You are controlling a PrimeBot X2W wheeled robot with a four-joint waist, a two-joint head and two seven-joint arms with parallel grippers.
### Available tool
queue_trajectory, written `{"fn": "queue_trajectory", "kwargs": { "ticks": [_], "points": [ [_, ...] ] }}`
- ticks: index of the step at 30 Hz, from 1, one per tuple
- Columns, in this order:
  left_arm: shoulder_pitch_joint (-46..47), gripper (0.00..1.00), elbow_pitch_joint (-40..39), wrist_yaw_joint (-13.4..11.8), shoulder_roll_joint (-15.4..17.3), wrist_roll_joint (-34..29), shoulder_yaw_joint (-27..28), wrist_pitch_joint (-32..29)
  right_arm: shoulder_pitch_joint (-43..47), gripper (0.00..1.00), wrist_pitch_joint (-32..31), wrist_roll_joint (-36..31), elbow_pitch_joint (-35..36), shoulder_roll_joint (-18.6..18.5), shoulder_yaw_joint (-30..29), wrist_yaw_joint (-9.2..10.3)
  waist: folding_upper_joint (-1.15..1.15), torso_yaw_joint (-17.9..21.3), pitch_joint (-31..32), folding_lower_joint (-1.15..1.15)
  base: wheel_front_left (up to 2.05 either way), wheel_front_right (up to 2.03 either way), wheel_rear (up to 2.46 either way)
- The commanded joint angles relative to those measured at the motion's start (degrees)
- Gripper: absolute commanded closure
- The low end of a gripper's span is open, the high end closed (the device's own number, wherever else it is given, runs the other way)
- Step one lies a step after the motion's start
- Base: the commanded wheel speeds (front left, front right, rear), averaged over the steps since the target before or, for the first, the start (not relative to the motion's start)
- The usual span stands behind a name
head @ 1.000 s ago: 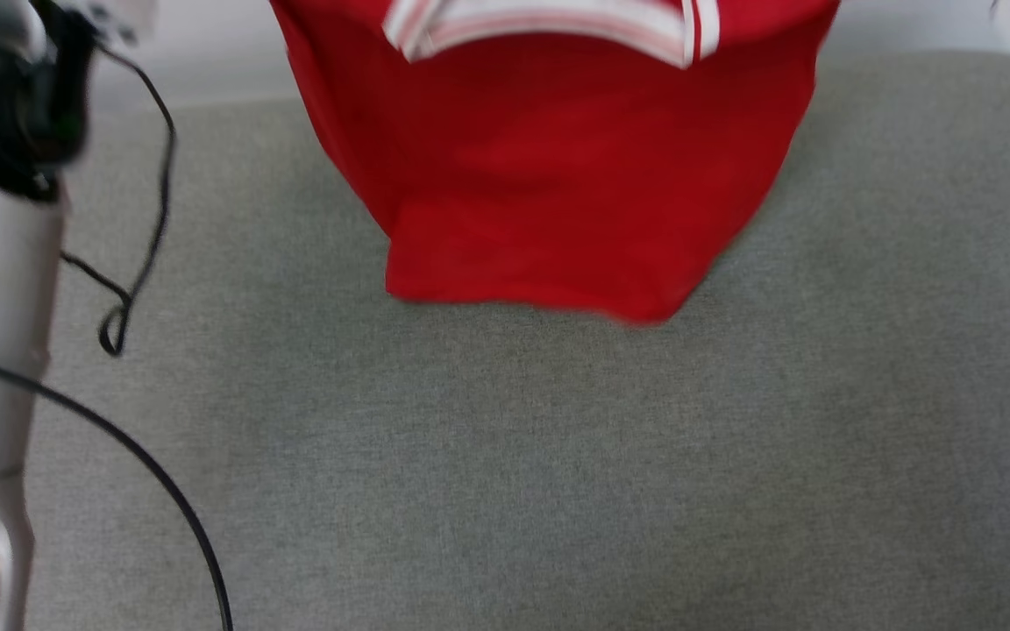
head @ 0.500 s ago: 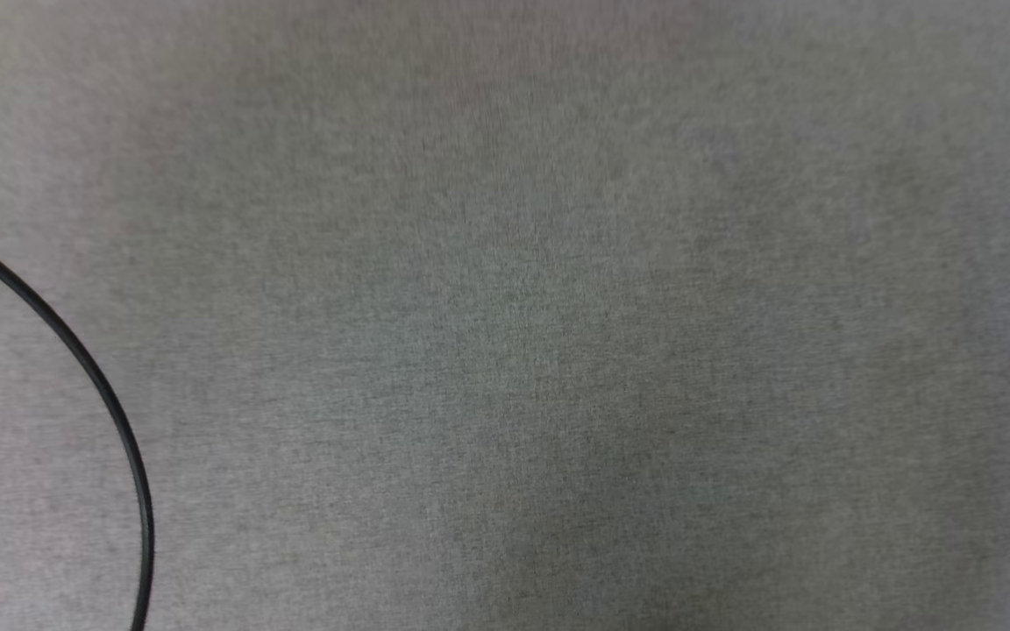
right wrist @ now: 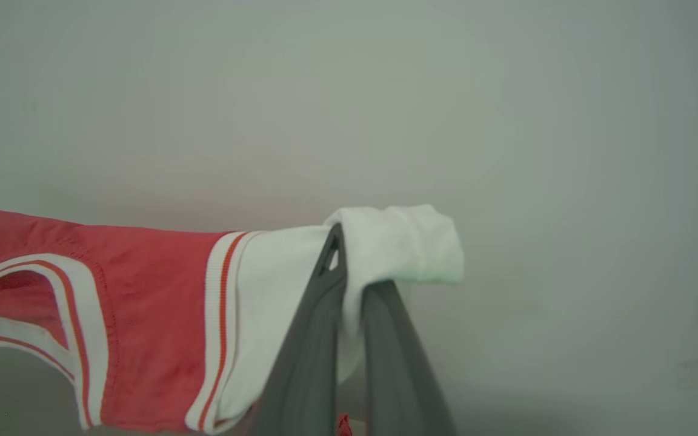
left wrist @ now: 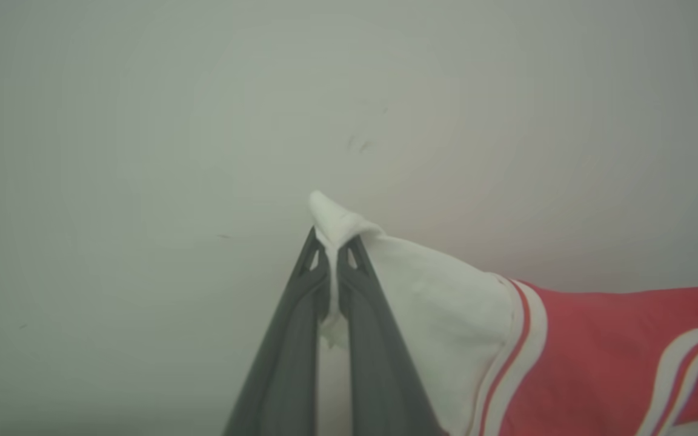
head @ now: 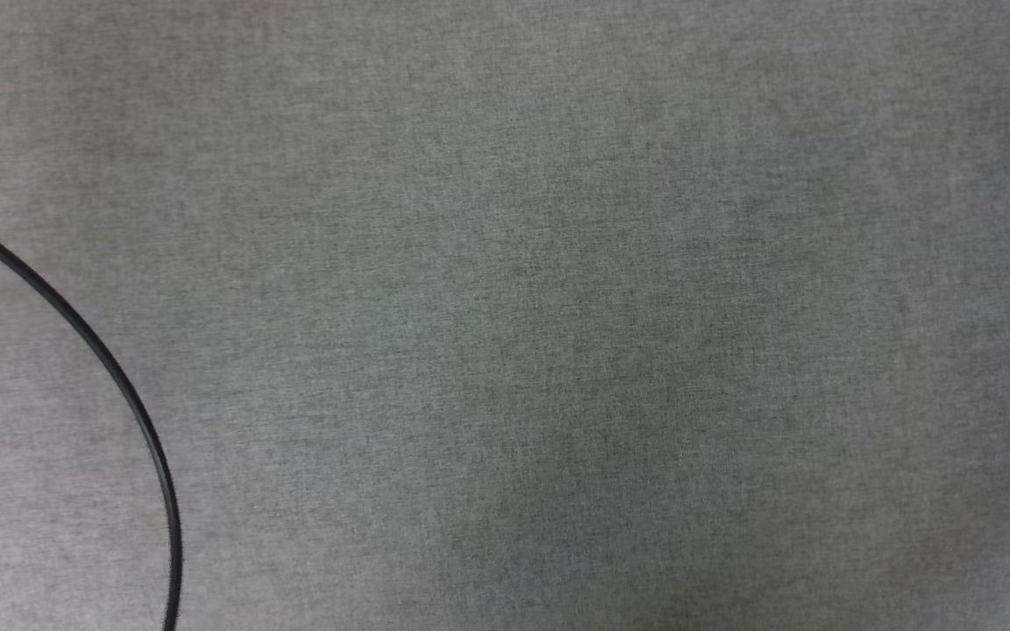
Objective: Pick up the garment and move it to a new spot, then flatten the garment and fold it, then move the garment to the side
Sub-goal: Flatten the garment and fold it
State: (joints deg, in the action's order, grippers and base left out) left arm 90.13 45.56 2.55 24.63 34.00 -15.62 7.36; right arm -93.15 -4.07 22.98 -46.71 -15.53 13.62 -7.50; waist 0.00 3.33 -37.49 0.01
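Left gripper [left wrist: 332, 242] pinched the garment [left wrist: 597, 357] by one white sleeve while the right gripper [right wrist: 352, 260] clamped its other sleeve, red body trailing off sideways.

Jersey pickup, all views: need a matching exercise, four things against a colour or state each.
Things:
1. left hand
2. jersey
3. cable
4. fabric surface

Colour or state:
A. red, with white sleeves and striped trim
B. grey weave
C. shut on a white sleeve
D. black, curving down the left of the head view

Pairs: 1-C, 2-A, 3-D, 4-B
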Motion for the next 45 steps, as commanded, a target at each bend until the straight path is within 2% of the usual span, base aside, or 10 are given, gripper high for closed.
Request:
{"fn": "queue_trajectory", "kwargs": {
  "ticks": [1, 6, 11, 17, 20, 25, 32, 38, 39, 45],
  "points": [
    [-1.5, 1.0, 0.6, 0.5, -0.1, 0.5, 0.3, 0.8, 1.6, 1.0, 0.6, 0.4, -0.7, 0.0, 0.8, 0.02, 0.0, -0.2, 0.3, -0.01, 0.0, 0.0, 0.0],
    [-9.7, 1.0, 4.4, 2.0, -1.2, 2.3, 0.4, 3.7, 9.1, 1.0, 3.3, 3.2, -3.3, -0.3, 3.8, 0.02, 0.0, -0.7, 3.5, -0.01, 0.0, 0.0, 0.0],
    [-20.1, 1.0, 5.5, 3.1, -2.1, 3.5, 0.4, 6.5, 19.5, 1.0, 6.4, 6.3, -3.0, -1.5, 6.8, 0.02, 0.0, -1.3, 9.1, -0.01, 0.0, 0.0, 0.0],
    [-35.7, 1.0, 2.0, 3.5, -2.0, 3.6, 1.1, 7.8, 33.9, 1.0, 8.8, 9.8, 0.0, -2.6, 9.7, 0.02, 0.0, -1.2, 17.2, -0.01, 0.0, 0.0, 0.0],
    [-43.9, 1.0, -2.2, 2.6, -2.2, 3.4, 2.6, 7.9, 41.2, 1.0, 9.6, 11.5, 2.4, -3.5, 10.0, 0.03, 0.0, -1.1, 20.8, -0.01, 0.0, 0.0, 0.0],
    [-59.0, 1.0, -11.3, 0.3, -2.3, 2.4, 5.1, 7.9, 53.6, 1.0, 10.2, 12.2, 6.9, -4.8, 8.7, 0.03, 0.0, -1.3, 25.4, -0.01, 0.0, 0.0, 0.0],
    [-79.1, 1.0, -26.3, -4.8, -1.8, 3.3, 7.6, 7.2, 70.5, 1.0, 8.5, 10.0, 15.1, -4.4, 4.0, 0.04, 0.0, -1.4, 30.5, -0.01, 0.0, 0.0, 0.0],
    [-95.2, 1.0, -38.6, -10.3, -1.1, 4.2, 8.6, 3.6, 86.4, 1.0, 6.0, 6.5, 23.3, -2.7, -3.8, 0.06, 0.0, -2.4, 34.0, -0.01, 0.0, 0.0, 0.0],
    [-95.2, 1.0, -38.6, -10.3, -1.1, 4.2, 8.6, 3.6, 86.4, 1.0, 6.0, 6.5, 23.3, -2.7, -3.8, 0.06, 0.0, -2.4, 34.0, -0.01, 0.0, 0.0, 0.0],
    [-106.0, 1.0, -47.2, -14.3, -0.9, 4.2, 8.3, 0.5, 100.6, 1.0, 0.4, 1.4, 32.9, 1.3, -11.6, 0.06, 0.0, -4.0, 35.5, -0.01, 0.0, 0.0, 0.0]
  ]
}}
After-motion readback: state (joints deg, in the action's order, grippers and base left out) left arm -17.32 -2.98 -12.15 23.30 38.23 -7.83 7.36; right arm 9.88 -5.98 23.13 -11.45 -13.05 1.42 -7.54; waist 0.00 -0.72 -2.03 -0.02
